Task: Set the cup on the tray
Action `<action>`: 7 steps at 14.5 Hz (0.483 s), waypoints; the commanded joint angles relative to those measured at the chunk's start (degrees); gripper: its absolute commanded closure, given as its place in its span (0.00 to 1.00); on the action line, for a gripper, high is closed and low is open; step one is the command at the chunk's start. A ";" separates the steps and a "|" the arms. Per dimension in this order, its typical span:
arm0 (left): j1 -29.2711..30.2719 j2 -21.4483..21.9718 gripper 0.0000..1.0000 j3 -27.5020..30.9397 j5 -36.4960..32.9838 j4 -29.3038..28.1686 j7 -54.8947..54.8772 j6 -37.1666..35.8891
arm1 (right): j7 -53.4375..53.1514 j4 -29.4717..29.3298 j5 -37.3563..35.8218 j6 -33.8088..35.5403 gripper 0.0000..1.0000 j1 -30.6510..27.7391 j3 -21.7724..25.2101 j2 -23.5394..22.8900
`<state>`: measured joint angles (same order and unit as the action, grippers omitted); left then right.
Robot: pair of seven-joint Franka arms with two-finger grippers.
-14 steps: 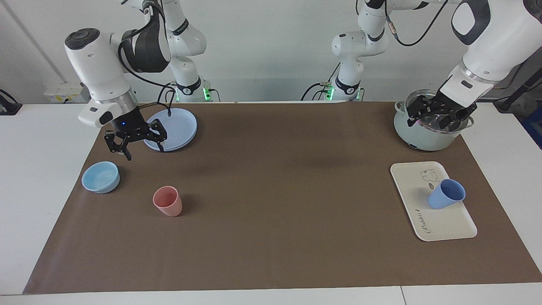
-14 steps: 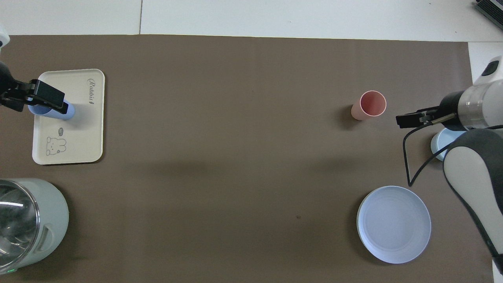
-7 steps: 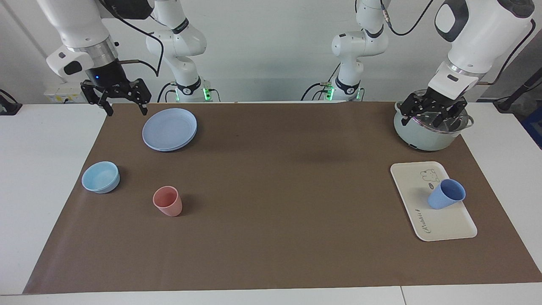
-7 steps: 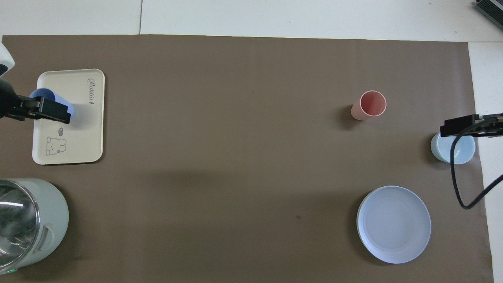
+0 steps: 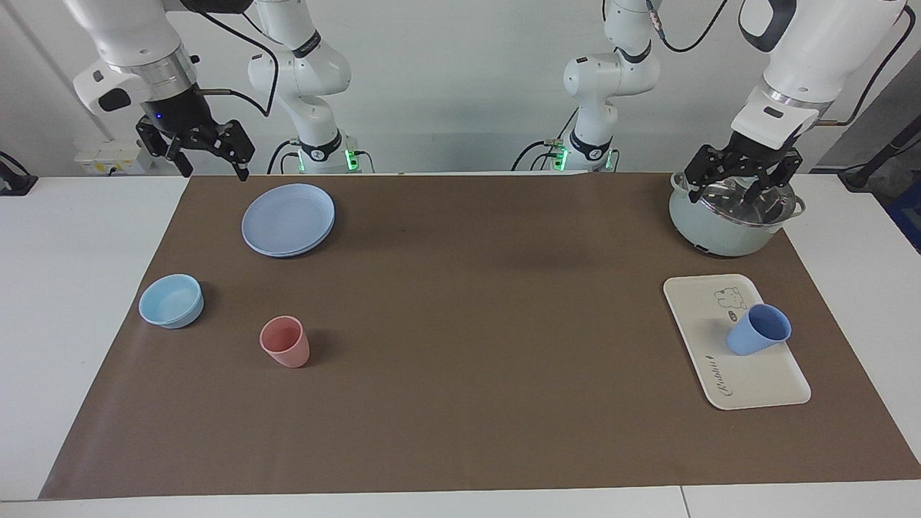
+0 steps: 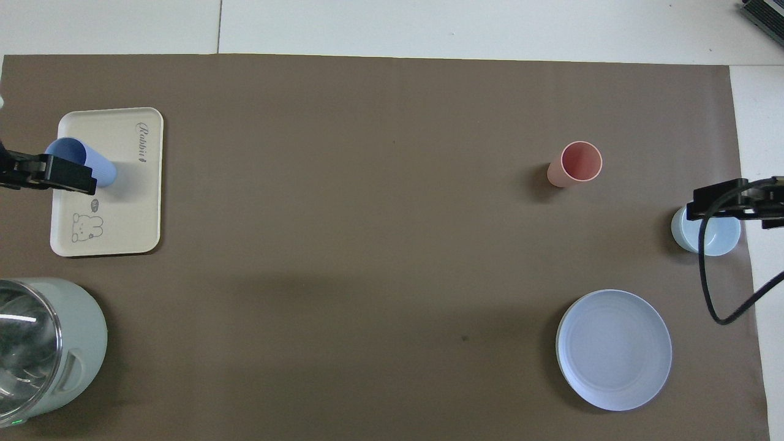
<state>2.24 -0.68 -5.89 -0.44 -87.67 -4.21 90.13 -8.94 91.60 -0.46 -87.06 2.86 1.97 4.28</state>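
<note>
I see the cup [image 5: 758,329] on the tray [image 5: 748,378] (upright); left gripper [image 5: 741,185] and right gripper [image 5: 207,160] both spread, empty.

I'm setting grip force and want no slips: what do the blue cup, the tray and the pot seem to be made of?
The blue cup, upright on the tray: probably matte plastic, opaque with an even, dull colour. The tray: likely matte plastic or melamine, flat cream with a printed drawing. The pot: pale green glossy shell, enamel or plastic, with a shiny, metal-looking inside.
</note>
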 commanded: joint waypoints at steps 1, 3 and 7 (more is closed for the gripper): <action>-0.13 1.47 0.00 0.44 -1.14 -1.45 -0.80 -0.39 | -3.36 3.05 -1.03 -0.66 0.00 1.53 -0.83 1.60; -0.22 1.38 0.00 0.35 -1.14 -0.84 -0.89 0.05 | -2.48 3.33 0.02 -0.13 0.00 1.36 -0.83 1.87; 0.22 1.47 0.00 0.52 -1.14 -1.01 -0.98 -0.04 | -1.69 3.06 -0.58 0.31 0.00 1.09 -0.65 2.22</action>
<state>2.31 -0.52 -5.72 -0.50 -87.64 -4.26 90.12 -10.99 93.10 -0.44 -87.03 4.54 1.34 4.77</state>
